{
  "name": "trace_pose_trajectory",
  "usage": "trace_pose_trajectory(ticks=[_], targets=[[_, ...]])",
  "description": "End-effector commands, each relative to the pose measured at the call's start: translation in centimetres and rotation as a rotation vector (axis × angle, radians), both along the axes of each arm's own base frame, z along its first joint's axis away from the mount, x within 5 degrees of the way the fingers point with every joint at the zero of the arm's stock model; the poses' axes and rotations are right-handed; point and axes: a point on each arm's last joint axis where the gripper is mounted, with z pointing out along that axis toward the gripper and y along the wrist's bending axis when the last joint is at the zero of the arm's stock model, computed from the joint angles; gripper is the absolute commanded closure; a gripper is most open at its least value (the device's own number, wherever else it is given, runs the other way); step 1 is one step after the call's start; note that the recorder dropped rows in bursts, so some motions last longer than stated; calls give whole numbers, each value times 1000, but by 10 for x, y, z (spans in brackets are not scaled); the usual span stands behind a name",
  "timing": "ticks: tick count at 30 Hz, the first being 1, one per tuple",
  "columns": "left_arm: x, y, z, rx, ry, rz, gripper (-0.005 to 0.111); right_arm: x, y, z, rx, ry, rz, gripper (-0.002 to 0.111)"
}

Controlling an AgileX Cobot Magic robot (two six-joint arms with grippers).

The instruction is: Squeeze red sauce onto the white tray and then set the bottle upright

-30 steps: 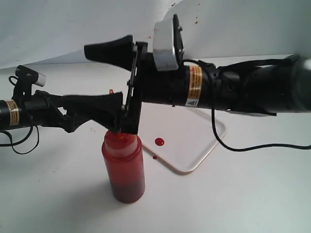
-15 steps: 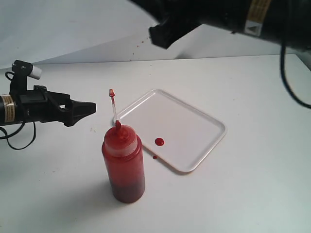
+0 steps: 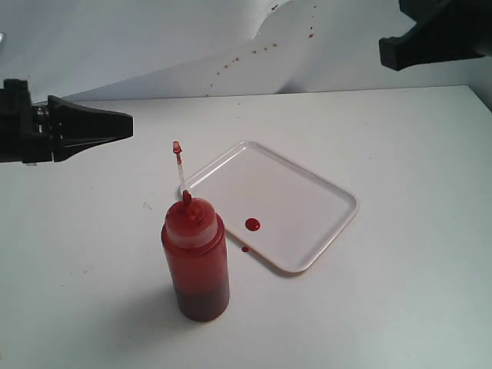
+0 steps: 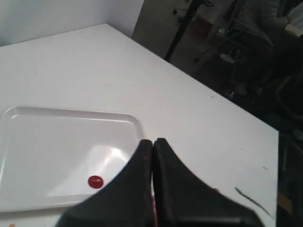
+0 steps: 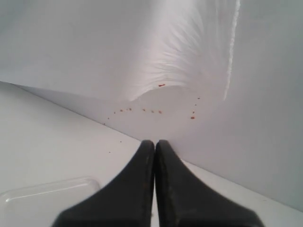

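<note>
The bottle (image 3: 195, 261) stands upright on the table, left of the white tray (image 3: 307, 192), its tethered tip cap (image 3: 177, 147) sticking up. One round drop of red sauce (image 3: 252, 224) lies on the tray, and a smaller drop (image 3: 244, 249) sits at its near rim. In the left wrist view the drop of red sauce (image 4: 95, 181) shows on the white tray (image 4: 57, 132). My left gripper (image 3: 127, 123) is shut and empty, up and left of the bottle. My right gripper (image 3: 384, 52) is shut and empty, high at the back right. Both pairs of jaws are pressed together, left gripper (image 4: 153, 142) and right gripper (image 5: 155, 143).
A white backdrop (image 3: 154, 38) with small faded red specks (image 3: 254, 52) rises behind the table. The table's right edge (image 4: 199, 80) drops off to a dark room. A corner of the tray (image 5: 47, 191) shows in the right wrist view.
Both arms have drawn away from the bottle: the left back to the left edge, the right up and off to the top right. The bottle stands alone and has not moved.
</note>
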Motion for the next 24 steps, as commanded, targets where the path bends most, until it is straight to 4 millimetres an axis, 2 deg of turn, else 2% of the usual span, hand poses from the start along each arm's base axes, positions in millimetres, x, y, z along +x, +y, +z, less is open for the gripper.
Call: trace_pose_trajectory(ticks=[1, 6, 13, 18, 21, 24], targets=[[-35, -3, 27, -65, -15, 12, 107, -3, -4, -8, 38, 30, -13, 108], [-86, -7, 57, -98, -162, 35, 107, -3, -3, -8, 38, 30, -9, 108], [-165, -13, 94, -34, -482, -32, 107, -3, -3, -8, 38, 30, -9, 108], [-209, -16, 107, -30, -661, -32, 107, -3, -3, -8, 38, 30, -9, 108], [-231, -17, 107, 54, -778, -17, 107, -3, -3, -8, 38, 30, -9, 108], [-248, -17, 106, 77, -818, -8, 107, -3, -3, -8, 38, 30, -9, 108]])
